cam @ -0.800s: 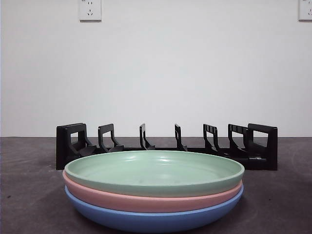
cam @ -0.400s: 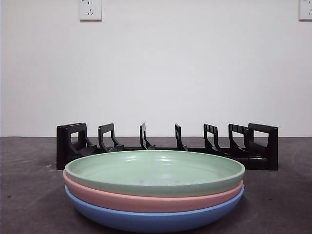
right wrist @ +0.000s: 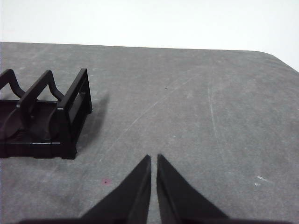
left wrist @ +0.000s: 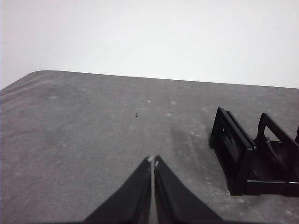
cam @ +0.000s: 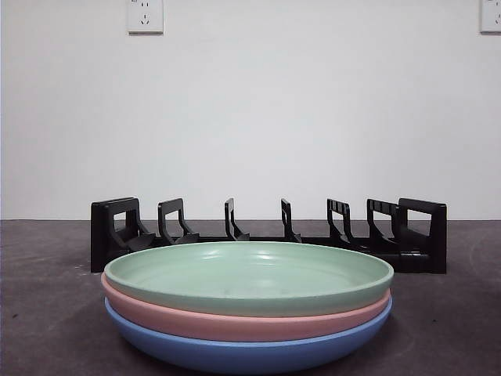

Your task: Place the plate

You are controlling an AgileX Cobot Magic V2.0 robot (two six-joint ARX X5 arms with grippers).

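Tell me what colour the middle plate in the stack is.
Pink. The middle plate sits between the green plate and the blue plate, best seen in the front view.

No text, label, brand, number or sign can be read on anything in these views.

A bare test room or lab is suggested. A plain white wall (cam: 313,117) with power sockets (cam: 145,16) is seen behind a grey desk (cam: 47,313) carrying only stacked plates (cam: 249,309) and a black rack (cam: 266,231).
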